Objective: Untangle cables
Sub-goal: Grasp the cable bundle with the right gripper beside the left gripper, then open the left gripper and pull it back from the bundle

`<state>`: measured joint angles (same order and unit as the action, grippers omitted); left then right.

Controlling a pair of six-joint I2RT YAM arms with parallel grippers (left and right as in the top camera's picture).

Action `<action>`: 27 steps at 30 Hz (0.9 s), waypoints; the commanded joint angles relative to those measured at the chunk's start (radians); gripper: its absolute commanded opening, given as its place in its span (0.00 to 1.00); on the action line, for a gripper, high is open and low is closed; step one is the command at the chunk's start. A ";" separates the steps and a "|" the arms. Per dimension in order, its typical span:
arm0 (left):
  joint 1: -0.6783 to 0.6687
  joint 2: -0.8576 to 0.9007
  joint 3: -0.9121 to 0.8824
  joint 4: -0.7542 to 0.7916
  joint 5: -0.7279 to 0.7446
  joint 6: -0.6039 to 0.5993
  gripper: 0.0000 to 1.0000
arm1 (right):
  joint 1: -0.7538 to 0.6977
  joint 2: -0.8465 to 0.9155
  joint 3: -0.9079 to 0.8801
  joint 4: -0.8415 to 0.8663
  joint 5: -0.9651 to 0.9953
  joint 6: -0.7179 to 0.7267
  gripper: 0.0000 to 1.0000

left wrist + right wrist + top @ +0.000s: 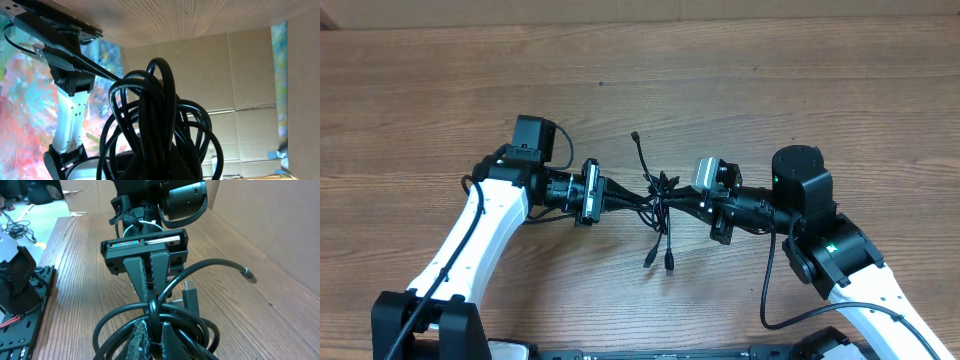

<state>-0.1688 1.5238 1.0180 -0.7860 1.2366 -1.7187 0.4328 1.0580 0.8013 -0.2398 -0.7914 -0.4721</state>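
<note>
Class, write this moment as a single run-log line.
left gripper: shut on cables | right gripper: shut on cables | state: tangled bundle between both grippers, plug ends loose

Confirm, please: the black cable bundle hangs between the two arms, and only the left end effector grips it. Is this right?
Not only the left. The right wrist view shows the right end effector shut on the cable bundle too, opposite the left end effector. The rest of your statement is right.

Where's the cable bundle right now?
Overhead view: the cable bundle is mid-table, clamped between the left pincer and the right pincer, with two plug ends trailing toward the robot's base.
</note>
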 commanded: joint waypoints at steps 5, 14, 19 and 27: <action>-0.009 0.004 0.027 0.015 0.010 -0.018 0.04 | 0.006 0.004 0.024 -0.058 0.140 -0.001 0.04; -0.008 0.004 0.027 0.078 -0.206 0.020 0.13 | 0.006 0.004 0.024 -0.138 0.200 0.064 0.04; -0.008 0.004 0.027 0.177 -0.307 0.161 0.50 | 0.006 0.004 0.024 -0.163 0.200 0.080 0.04; -0.008 0.004 0.027 0.335 -0.296 0.420 1.00 | 0.006 0.004 0.024 -0.175 0.200 0.105 0.04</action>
<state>-0.1707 1.5265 1.0225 -0.5030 0.9535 -1.4849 0.4335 1.0634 0.8051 -0.4152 -0.5911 -0.3965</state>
